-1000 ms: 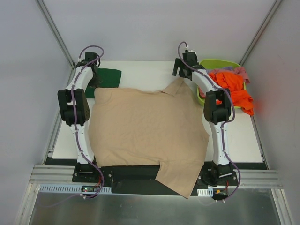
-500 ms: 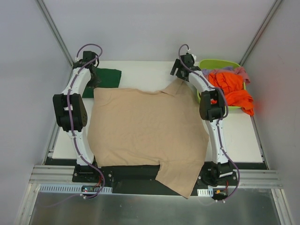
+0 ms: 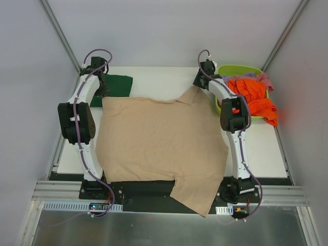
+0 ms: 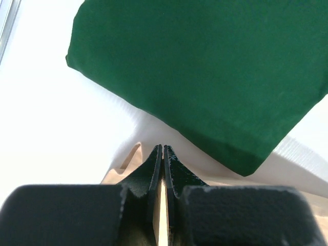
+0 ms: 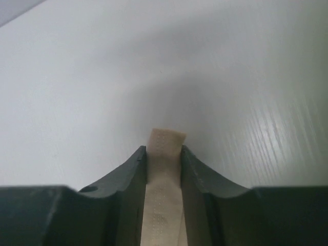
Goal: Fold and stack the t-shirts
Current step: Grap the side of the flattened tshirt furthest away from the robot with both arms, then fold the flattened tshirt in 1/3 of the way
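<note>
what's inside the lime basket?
Heaped orange cloth spilling over its rim, pink cloth behind. The basket floor and anything beneath the heap are covered.

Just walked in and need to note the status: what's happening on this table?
Two robot arms are working on the beige t-shirt, spread out on the table. The left gripper is shut on its far left corner, next to a folded dark green t-shirt. The right gripper is closing on a hemmed edge at the far right corner. An orange t-shirt and others wait in the lime basket.
</note>
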Controlling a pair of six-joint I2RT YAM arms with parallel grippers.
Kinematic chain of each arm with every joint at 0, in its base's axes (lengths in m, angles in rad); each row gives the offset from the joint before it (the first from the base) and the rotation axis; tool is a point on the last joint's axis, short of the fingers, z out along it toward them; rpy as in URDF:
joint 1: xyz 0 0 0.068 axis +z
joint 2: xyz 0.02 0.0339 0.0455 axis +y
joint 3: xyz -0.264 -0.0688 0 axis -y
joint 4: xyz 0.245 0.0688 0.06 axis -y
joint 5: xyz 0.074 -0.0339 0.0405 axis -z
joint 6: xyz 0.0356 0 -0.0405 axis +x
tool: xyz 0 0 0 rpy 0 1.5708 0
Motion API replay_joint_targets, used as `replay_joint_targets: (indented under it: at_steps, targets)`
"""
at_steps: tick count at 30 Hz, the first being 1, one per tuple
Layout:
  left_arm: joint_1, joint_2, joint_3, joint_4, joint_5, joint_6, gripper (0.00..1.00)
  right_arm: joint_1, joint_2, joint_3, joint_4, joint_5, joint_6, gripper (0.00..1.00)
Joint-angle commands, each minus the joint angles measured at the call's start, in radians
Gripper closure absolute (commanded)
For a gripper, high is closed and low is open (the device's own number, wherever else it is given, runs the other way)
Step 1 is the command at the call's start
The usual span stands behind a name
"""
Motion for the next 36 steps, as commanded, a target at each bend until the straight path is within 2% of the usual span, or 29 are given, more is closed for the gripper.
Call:
replay_joint_targets:
  at_steps: [1,5,8,10,16,23,30,36]
  targets:
    - [-0.007,-0.074,-0.012,-0.01,-0.025,0.002,1.0,0.013,-0.168,-0.098,0.014,0.054,-0.022,0.73]
    - [-0.012,-0.079,-0.022,-0.01,-0.025,-0.001,1.0,0.023,-0.233,-0.164,0.022,0.128,-0.06,0.84]
    - [-0.013,-0.088,-0.033,-0.007,-0.028,-0.001,1.0,0.026,-0.25,-0.164,-0.008,0.118,-0.08,0.89]
    - [-0.013,-0.095,-0.045,-0.006,-0.039,-0.004,1.0,0.031,-0.263,-0.165,-0.04,0.122,-0.085,1.0]
    - [-0.013,-0.144,-0.113,0.002,-0.073,-0.022,1.0,0.06,-0.4,-0.276,-0.149,0.18,-0.074,1.0]
    - [-0.015,-0.258,-0.274,0.054,-0.025,-0.061,1.0,0.072,-0.601,-0.449,-0.32,0.211,-0.065,1.0]
    - [-0.013,-0.385,-0.468,0.102,-0.053,-0.096,1.0,0.097,-0.814,-0.685,-0.367,0.225,-0.042,1.0]
    - [-0.013,-0.46,-0.573,0.12,-0.068,-0.11,1.0,0.102,-0.98,-0.849,-0.424,0.254,-0.006,1.0]
